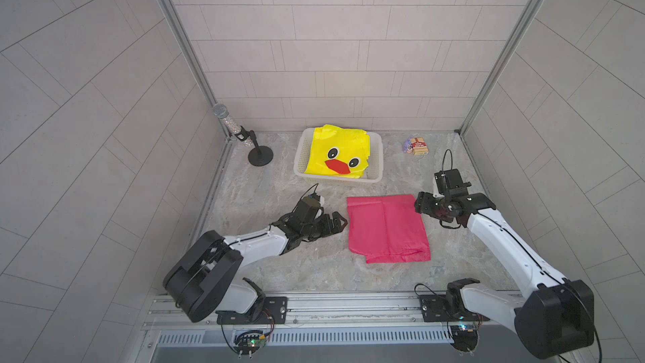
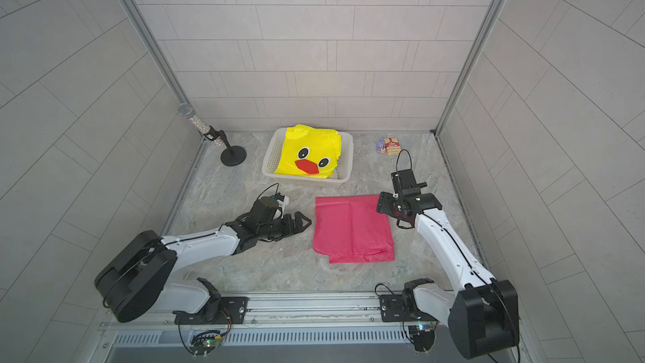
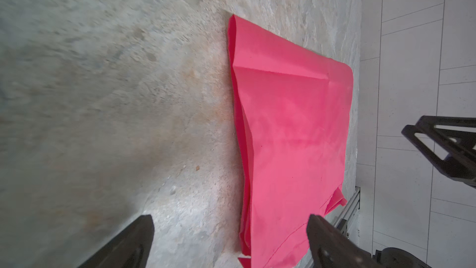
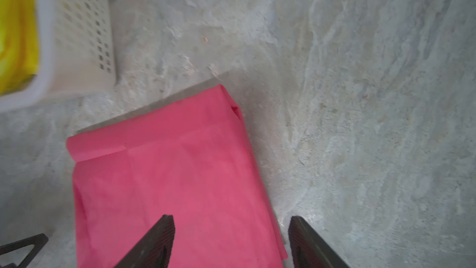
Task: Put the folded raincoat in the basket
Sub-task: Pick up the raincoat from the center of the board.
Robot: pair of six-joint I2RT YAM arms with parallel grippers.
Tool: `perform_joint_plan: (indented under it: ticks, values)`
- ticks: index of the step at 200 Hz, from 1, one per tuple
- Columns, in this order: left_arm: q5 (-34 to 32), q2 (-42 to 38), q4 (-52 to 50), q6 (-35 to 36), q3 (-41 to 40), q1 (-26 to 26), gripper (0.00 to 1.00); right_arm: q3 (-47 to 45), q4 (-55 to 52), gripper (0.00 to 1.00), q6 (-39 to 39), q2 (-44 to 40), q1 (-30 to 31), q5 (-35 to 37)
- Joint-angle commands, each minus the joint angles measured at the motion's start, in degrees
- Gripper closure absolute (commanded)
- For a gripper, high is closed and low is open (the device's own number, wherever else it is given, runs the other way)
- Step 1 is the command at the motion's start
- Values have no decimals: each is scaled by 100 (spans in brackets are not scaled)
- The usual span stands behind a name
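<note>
The folded pink raincoat (image 1: pixel 387 226) lies flat on the table between both pincers. The left gripper (image 1: pixel 340 222) gapes wide, empty, beside its edge. The right gripper (image 4: pixel 231 241) stands open astride its corner, gripping nothing. Beyond sits the basket (image 1: pixel 377 155), holding a yellow duck raincoat (image 1: pixel 336 151).

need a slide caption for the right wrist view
Open right gripper over the edge of a folded pink raincoat on the table, beside the white basket holding a yellow raincoat.

Both arms reach in low from the near rail, pointing toward each other. Left end effector (image 1: pixel 340 222) is wide open; right end effector (image 1: pixel 419 204) has its jaws apart too.
</note>
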Motion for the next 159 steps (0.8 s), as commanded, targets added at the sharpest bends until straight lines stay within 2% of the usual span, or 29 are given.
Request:
perform_joint_plan:
  ticks: [1,46,76,130,148,159]
  values:
    - [60,400,535,-198,255,-104,2,-160,-56,24,-519,350,-177,-512]
    - [-41,945,861,-320,403,-294,3,-445,667,24,-554,1181,-367,-1085]
    - [-25,1206,1036,-327,466,-321,4,-612,1027,24,-515,1518,-371,-1084]
    - [182,1703,827,-137,784,-499,17,-1010,1532,25,-354,1748,-279,-1330]
    - [170,1820,723,-105,838,-542,19,-1160,1627,28,-254,1620,-218,-1338]
    - [160,1859,781,-123,807,-542,25,-1232,1648,32,-202,1538,-168,-1344]
